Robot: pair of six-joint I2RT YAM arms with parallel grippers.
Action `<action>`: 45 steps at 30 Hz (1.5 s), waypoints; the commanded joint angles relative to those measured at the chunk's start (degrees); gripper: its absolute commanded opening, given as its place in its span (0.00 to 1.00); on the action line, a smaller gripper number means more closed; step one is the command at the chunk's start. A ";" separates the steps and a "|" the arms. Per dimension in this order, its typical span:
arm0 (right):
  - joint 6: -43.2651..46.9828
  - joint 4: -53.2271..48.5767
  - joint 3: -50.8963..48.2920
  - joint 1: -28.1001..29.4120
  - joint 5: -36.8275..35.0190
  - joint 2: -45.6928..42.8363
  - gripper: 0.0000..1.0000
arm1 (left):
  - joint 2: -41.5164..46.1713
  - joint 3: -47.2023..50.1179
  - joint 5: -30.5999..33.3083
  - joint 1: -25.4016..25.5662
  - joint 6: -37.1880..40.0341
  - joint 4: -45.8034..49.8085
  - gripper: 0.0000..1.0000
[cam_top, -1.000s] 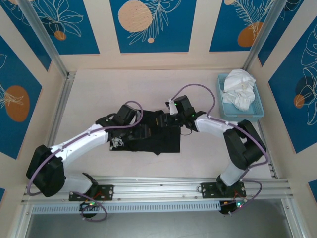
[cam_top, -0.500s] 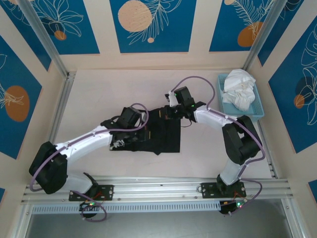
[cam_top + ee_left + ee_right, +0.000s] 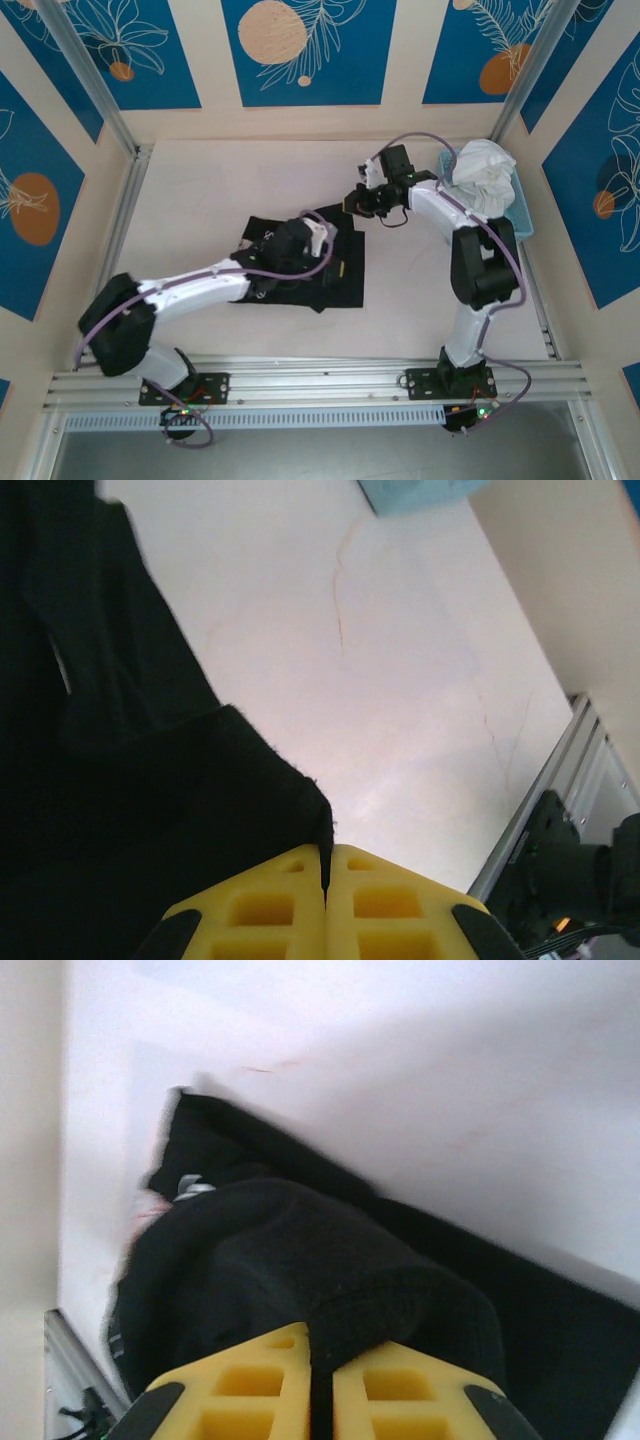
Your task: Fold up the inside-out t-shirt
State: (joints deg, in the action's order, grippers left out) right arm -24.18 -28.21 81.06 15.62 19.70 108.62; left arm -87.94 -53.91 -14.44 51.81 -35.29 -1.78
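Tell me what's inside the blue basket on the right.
A crumpled white garment piled above the basket rim. Anything beneath it is covered, and the right arm hides part of the basket.

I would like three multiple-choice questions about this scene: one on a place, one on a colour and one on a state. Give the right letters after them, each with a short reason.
1. Where on the table is the white cloth?
A) far left
B) near middle
C) far right, in the blue basket

2. What colour are the fingers of the left claw?
A) red
B) yellow
C) grey

3. What is the state of the right claw?
A) wide open
B) shut on nothing
C) shut on the black t-shirt

Answers:
1 C: the top view shows the cloth piled in the basket.
2 B: the left wrist view shows yellow fingers.
3 C: the right wrist view shows black cloth pinched between its closed fingers.
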 commanded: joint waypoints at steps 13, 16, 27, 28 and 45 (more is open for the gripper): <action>2.24 -3.94 -10.60 -4.15 -0.61 -9.28 0.38 | 2.98 -5.31 -3.75 -1.31 11.63 11.98 0.58; 0.79 -1.80 -18.63 -1.14 -0.96 -16.37 0.40 | 7.91 -0.40 -2.94 -9.01 7.11 11.69 0.59; -7.84 4.57 -33.28 15.68 -3.28 -19.15 0.37 | 0.44 -3.18 0.07 -24.28 8.43 16.11 0.65; -8.24 4.54 -33.80 14.91 -4.06 -17.44 0.35 | -1.53 -4.37 1.49 -24.96 8.48 16.78 0.66; -11.99 8.59 -36.97 15.96 -8.47 -27.33 0.39 | -16.81 -8.68 -2.99 -36.84 9.14 14.67 0.70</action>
State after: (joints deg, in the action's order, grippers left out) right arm -32.95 -21.71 45.95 31.48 11.51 79.00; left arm -104.36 -62.26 -16.25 15.70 -27.86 12.67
